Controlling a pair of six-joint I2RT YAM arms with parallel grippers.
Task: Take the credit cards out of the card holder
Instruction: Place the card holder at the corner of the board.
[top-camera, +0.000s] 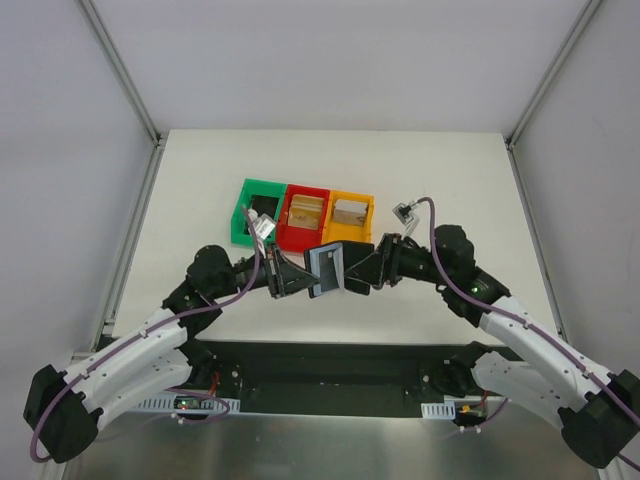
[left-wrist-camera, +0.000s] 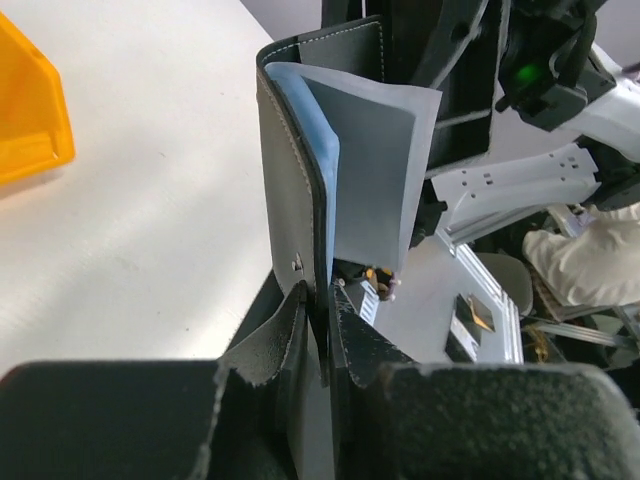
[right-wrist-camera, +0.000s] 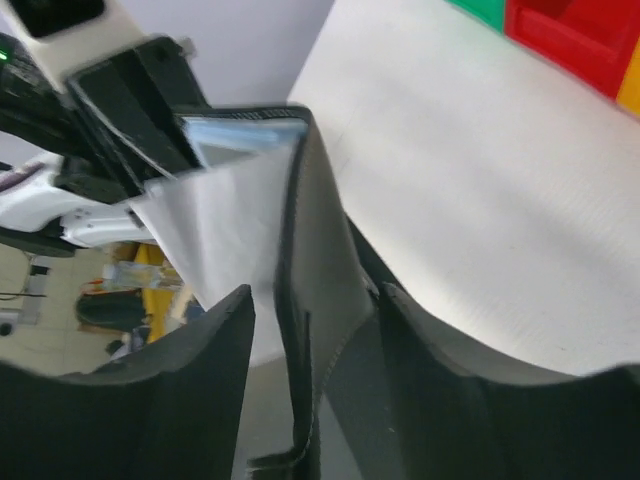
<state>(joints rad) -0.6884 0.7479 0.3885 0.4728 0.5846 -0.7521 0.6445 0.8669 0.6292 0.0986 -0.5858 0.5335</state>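
Observation:
The black card holder (top-camera: 328, 268) hangs above the table between both grippers, folded open with a grey-blue inner panel (left-wrist-camera: 375, 170) facing out. My left gripper (top-camera: 298, 276) is shut on the card holder's (left-wrist-camera: 295, 180) lower edge, its fingertips (left-wrist-camera: 290, 325) pinching the leather. My right gripper (right-wrist-camera: 315, 295) is open, and the card holder's other flap (right-wrist-camera: 315, 230) stands between its jaws with a gap on the left side. No credit cards show in the holder. Tan credit cards lie in the red bin (top-camera: 305, 211) and the orange bin (top-camera: 349, 213).
Three plastic bins stand in a row behind the grippers: green (top-camera: 262, 210), red (top-camera: 303, 233) and orange (top-camera: 350, 234). The orange bin (left-wrist-camera: 30, 110) is at the left of the left wrist view. The white table top (top-camera: 450, 180) extends to the metal frame posts.

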